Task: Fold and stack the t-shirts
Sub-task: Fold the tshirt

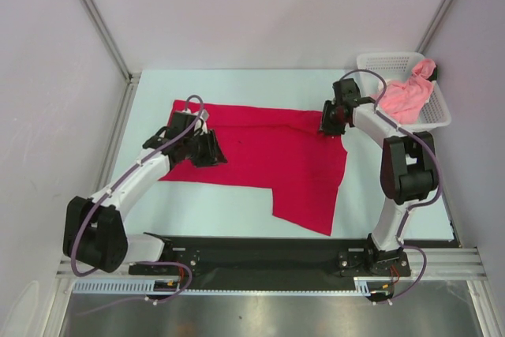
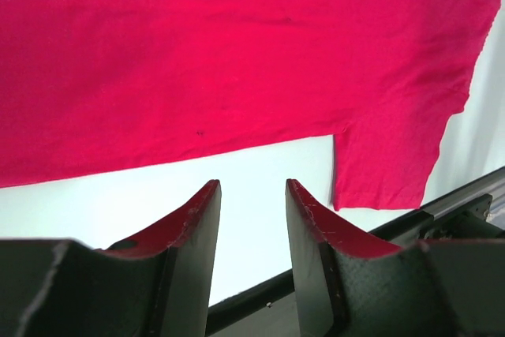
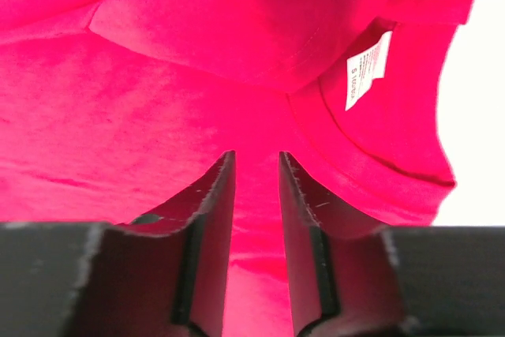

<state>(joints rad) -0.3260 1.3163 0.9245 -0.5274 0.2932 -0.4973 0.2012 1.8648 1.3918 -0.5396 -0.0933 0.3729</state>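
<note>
In the middle of the overhead frame, the plain crimson red cloth t-shirt lies spread on the pale, smooth table, mostly flat, with one flap running toward the lower right. My left gripper sits over its left part. In my left wrist view the dark, curved fingers stand apart with only bare tabletop between them, gripping nothing. My right gripper is at the shirt's upper right edge. Its fingers are parted too, and the cloth shows through the gap. Beyond them are the ribbed collar and a small white printed label. At the upper right, the light salmon pink t-shirt lies crumpled in the white plastic mesh basket.
</note>
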